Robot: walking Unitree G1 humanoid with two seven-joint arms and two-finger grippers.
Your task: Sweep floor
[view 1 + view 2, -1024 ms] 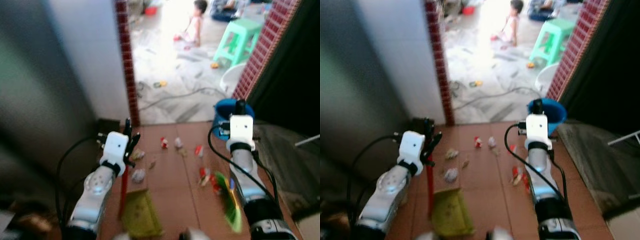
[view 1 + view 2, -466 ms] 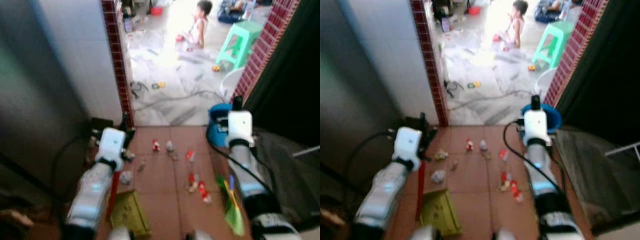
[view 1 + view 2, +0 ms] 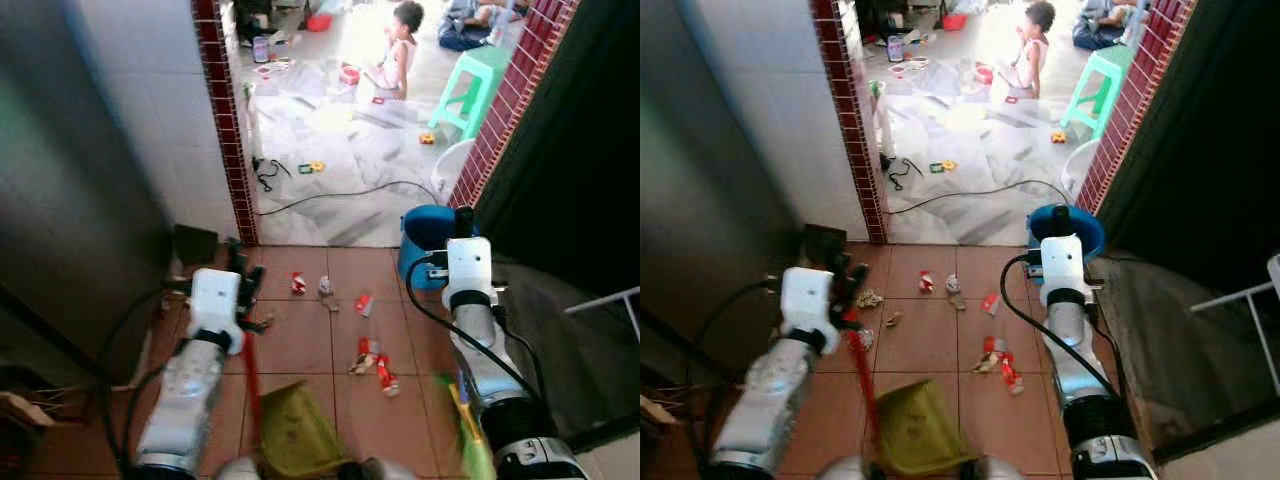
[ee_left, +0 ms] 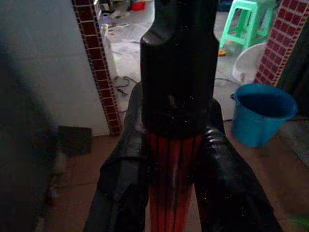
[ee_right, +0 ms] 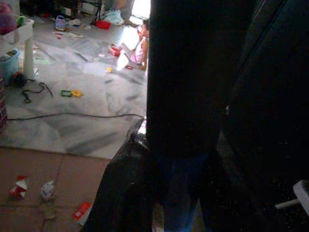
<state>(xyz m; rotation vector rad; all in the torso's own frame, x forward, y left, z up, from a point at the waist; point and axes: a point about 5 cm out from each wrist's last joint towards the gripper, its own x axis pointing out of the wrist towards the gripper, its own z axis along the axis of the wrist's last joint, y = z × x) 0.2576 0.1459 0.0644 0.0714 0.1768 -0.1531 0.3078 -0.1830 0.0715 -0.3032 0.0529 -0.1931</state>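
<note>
My left gripper (image 3: 234, 266) is shut on the red handle (image 3: 251, 378) of a yellow-green dustpan (image 3: 296, 438) that hangs low over the terracotta tiles. In the left wrist view the fingers (image 4: 126, 170) clasp that red handle (image 4: 172, 203) just under its black cap. My right gripper (image 3: 463, 222) is shut on the dark broom handle (image 5: 179, 193); the green bristles (image 3: 472, 447) trail beside my right arm. Scraps of litter (image 3: 369, 360) lie scattered on the tiles ahead, more litter (image 3: 299, 284) nearer the doorway.
A blue bucket (image 3: 424, 234) stands just beyond my right gripper. A red-brick door jamb (image 3: 228, 130) and white wall are at the left, a dark wall at the right. Beyond the doorway: a cable (image 3: 340, 193), a green stool (image 3: 478, 74), a seated child (image 3: 398, 48).
The whole view has shifted and sharpened, taking in more of the room beyond the doorway. The dustpan has swung slightly right under my left arm. Both grippers keep their hold.
</note>
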